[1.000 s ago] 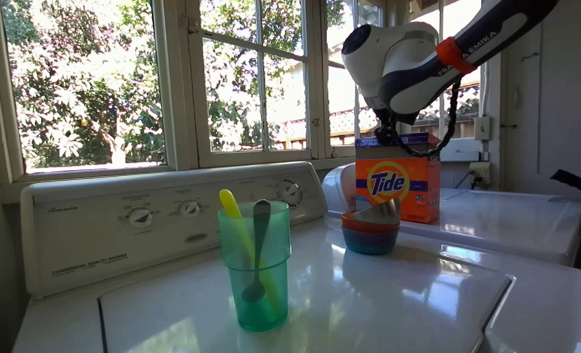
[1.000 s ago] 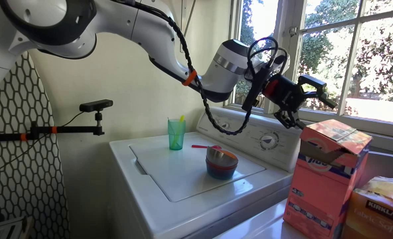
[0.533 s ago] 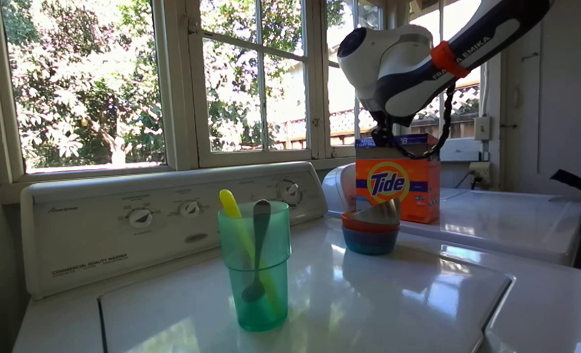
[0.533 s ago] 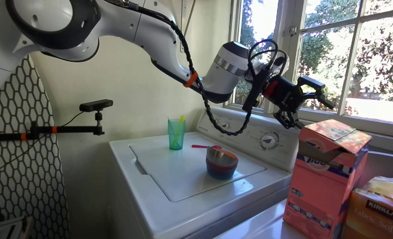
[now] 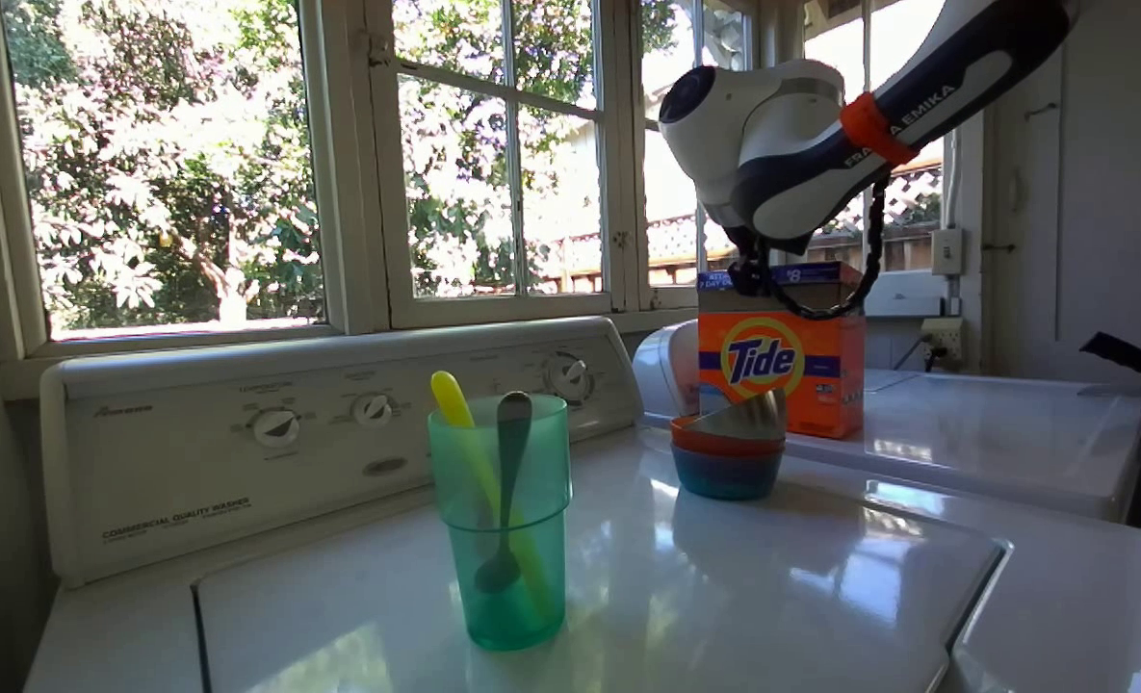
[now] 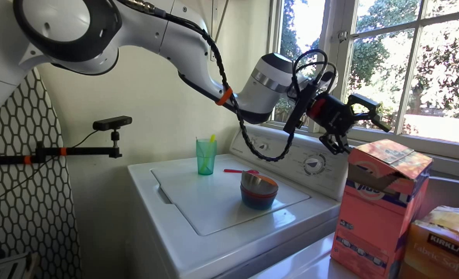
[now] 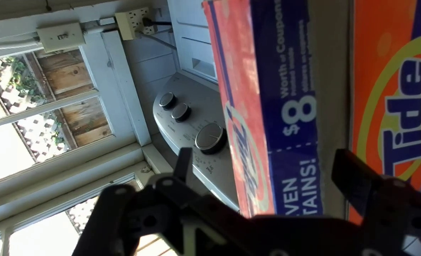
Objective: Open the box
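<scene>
Tide box (image 6: 372, 224), upright just beside the washer (image 6: 210, 201), keeps its lid (image 6: 392, 152) on while the gripper (image 6: 367, 138), jaws spread wide, dips slightly lower on the lid's washer-facing side, probably lining the lower jaw up with the gap (image 7: 333, 81) beneath for prying it open.

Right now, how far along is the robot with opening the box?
Done: the lid of the box sits ajar, a grey strip showing under its blue band. In hand: the open gripper is up at the lid, holding nothing; contact is unclear. Left: likely gripping or pushing the lid, as it isn't swung open yet.
</scene>
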Controlling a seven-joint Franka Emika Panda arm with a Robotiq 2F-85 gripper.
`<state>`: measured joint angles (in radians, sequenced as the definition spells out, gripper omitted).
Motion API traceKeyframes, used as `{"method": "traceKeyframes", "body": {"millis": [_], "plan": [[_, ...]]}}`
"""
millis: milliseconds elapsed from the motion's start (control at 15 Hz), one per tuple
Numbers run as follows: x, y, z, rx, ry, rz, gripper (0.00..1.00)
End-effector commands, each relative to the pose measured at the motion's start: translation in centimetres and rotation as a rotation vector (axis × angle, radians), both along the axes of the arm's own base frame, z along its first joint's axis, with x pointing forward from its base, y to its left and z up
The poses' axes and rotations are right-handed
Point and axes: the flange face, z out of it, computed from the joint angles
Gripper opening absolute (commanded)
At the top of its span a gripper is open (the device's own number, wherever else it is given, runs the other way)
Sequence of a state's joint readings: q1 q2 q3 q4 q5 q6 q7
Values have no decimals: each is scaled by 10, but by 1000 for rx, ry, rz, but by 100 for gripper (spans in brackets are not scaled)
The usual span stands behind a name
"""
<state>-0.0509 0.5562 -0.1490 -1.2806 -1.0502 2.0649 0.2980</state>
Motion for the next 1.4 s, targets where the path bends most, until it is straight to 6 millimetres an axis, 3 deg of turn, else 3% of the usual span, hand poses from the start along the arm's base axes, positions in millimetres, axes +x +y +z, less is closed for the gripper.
{"method": "traceKeyframes", "body": {"millis": [0,400,800,1133,1333], "plan": [[2,-4,9,-18,-14,-26,100],[-5,-25,37,-36,-88,-87,100],[-14,-50,47,5,-112,-177,100],[-29,-82,50,228,-93,-282,100],[-37,-98,62,380,-136,-289,100]]}}
